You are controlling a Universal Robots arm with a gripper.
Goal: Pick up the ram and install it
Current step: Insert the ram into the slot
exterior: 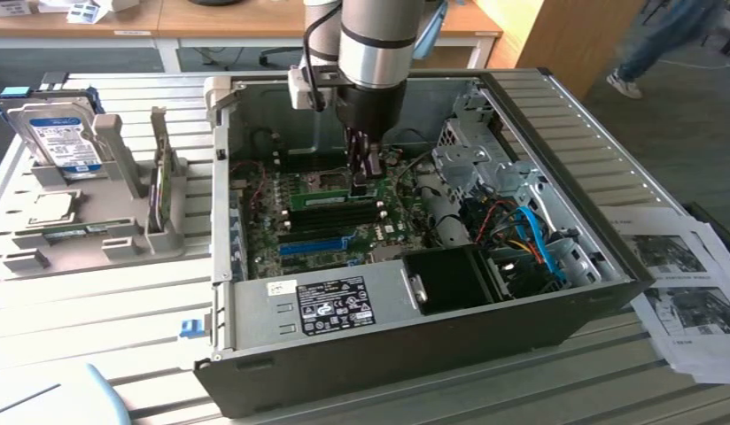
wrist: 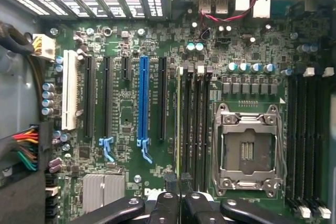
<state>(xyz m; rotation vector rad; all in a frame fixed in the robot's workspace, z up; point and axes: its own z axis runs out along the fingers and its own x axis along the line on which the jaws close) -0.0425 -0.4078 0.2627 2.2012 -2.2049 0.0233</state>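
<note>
Inside the open case, the gripper is hanging low over the motherboard. Its fingers are drawn narrow and appear to be pinching the top edge of the ram.

The ram is standing on edge in the outermost black memory slot, on the side nearest the blue slot. The pick-up and the carry to the board are looking done, and the task is seeming far along. Whether the stick is fully pressed home I cannot tell, as the slot's latches are sitting hidden near the fingers. The grip is not yet let go.

Counting what is showing:
- One ram at the board.
- One blue slot.
- One white slot.
- One empty processor socket, with a bank of black memory slots on each side of it.
- One hard drive, standing outside the case on a grey tray at the exterior view's left.
</note>
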